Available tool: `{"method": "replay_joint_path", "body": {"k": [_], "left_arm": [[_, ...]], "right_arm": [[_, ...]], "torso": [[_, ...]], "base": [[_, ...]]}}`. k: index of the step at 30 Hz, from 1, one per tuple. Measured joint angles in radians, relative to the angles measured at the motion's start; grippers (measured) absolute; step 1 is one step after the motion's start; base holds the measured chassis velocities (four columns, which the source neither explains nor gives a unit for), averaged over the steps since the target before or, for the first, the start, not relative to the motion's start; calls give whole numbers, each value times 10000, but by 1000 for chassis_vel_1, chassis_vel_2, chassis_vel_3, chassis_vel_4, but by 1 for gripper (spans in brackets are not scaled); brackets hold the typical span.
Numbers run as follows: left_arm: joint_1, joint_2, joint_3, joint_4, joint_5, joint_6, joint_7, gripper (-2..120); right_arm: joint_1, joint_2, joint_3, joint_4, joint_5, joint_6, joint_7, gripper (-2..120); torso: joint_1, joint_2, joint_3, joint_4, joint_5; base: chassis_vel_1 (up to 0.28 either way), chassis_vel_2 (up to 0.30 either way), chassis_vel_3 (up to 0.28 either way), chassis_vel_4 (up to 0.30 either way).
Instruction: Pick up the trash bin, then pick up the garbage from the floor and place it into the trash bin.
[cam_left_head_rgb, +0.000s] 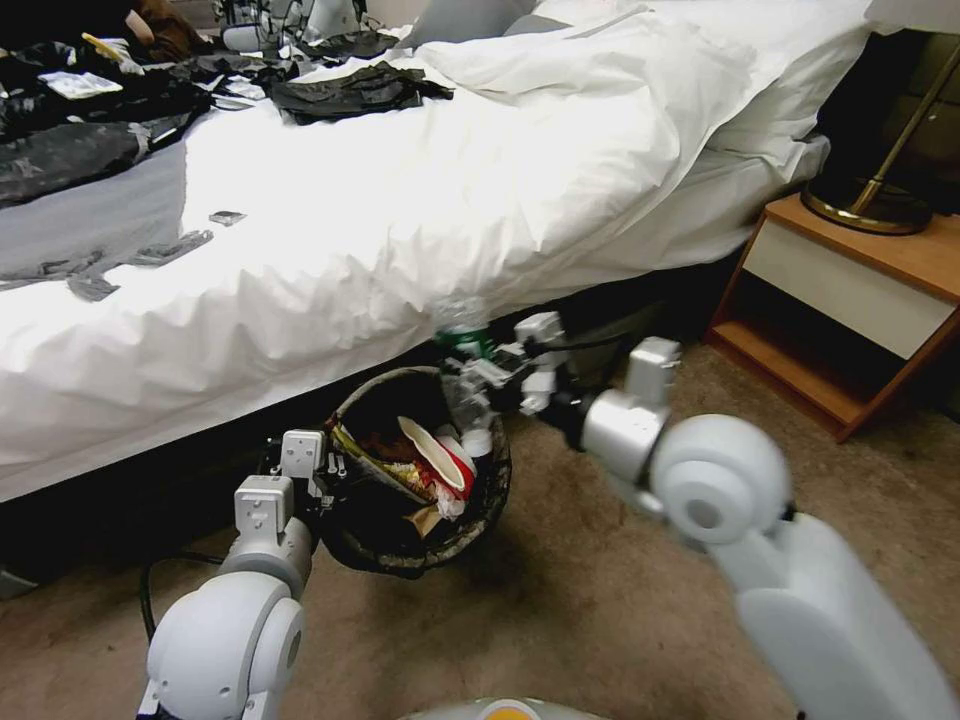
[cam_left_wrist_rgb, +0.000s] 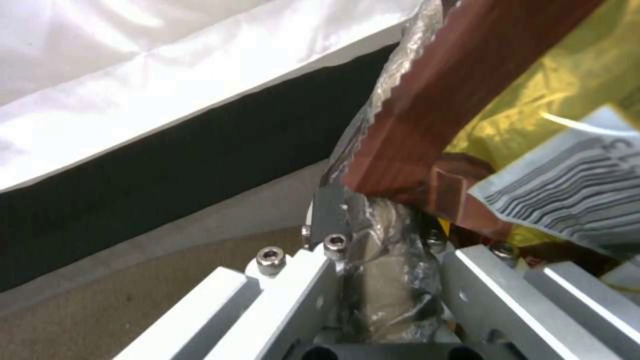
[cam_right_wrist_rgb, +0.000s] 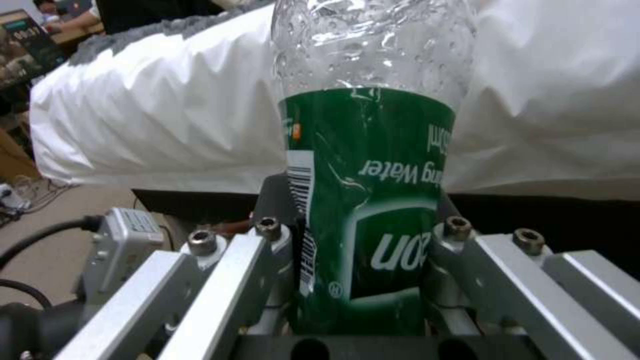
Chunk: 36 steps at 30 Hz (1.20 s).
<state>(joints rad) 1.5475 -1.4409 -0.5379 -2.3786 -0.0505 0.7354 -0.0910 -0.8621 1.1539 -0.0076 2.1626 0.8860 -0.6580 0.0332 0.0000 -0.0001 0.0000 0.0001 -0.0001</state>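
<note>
The bottle (cam_right_wrist_rgb: 370, 150) is clear glossy plastic, beaded with droplets, with a shiny green label. The tool (cam_right_wrist_rgb: 363, 280) gripping it is brushed matt metal. The wrappers (cam_left_wrist_rgb: 480, 100) are crinkly foil; the floor (cam_left_head_rgb: 560, 600) is rough matt carpet.

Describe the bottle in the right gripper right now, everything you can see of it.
The bottle is clear, thin plastic with a green wrap label carrying white lettering and a barcode; droplets cling inside the bare part. The right gripper is shut on it across the label, fingers pressing both sides. It is held cap down, its white cap over the right part of the trash bin's opening, beside the bed's white duvet.
</note>
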Motion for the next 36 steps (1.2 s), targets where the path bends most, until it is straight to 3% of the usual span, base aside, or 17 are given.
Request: {"method": "replay_joint_path", "body": {"k": [17, 36], "left_arm": [[-17, -19, -13, 100, -7, 0, -12, 0], [-65, -23, -27, 196, -13, 0, -23, 0]], "right_arm": [[277, 262, -1076, -1326, -378, 175, -1, 21], [395, 308, -1043, -1573, -655, 295, -3, 89]], "torso": [[0, 0, 0, -1, 2], [1, 0, 0, -1, 1]], "base": [[0, 0, 0, 0], [0, 0, 0, 0]]}}
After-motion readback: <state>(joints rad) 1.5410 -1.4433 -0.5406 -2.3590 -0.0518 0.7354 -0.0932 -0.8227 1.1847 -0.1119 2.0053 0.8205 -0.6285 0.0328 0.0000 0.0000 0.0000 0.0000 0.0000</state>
